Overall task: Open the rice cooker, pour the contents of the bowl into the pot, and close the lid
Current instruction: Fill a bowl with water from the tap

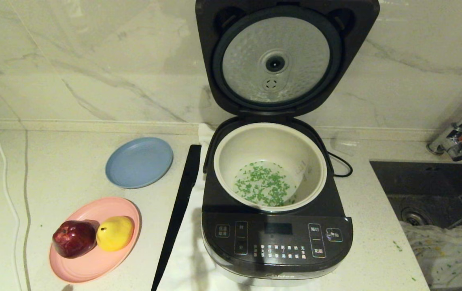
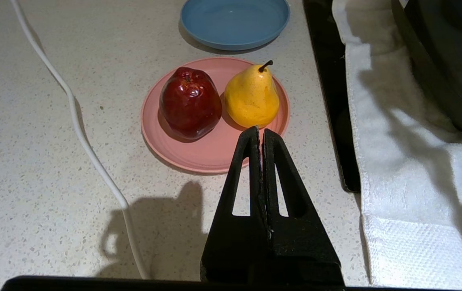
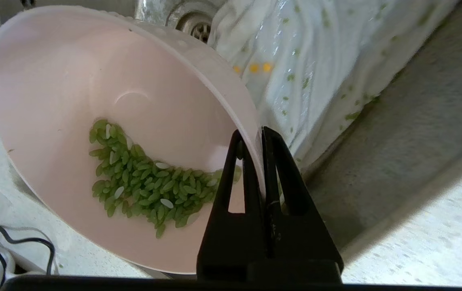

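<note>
Pink bowl [image 3: 105, 101]: rim pinched in right gripper [image 3: 261, 135], jaws nearly closed on its wall, tilted above the sink [image 3: 397, 121]; green grains [image 3: 146, 182] inside. Cooker [image 1: 275, 226]: lid [image 1: 279, 56] raised, pot [image 1: 269, 165] holding green bits. Left gripper [image 2: 260, 131]: jaws together, empty, beside fruit plate [image 2: 210, 153]

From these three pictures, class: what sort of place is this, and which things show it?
Most likely a home kitchen: a rice cooker with its lid up stands on a speckled worktop, beside a sink with a tap, against a marble-look wall.
</note>
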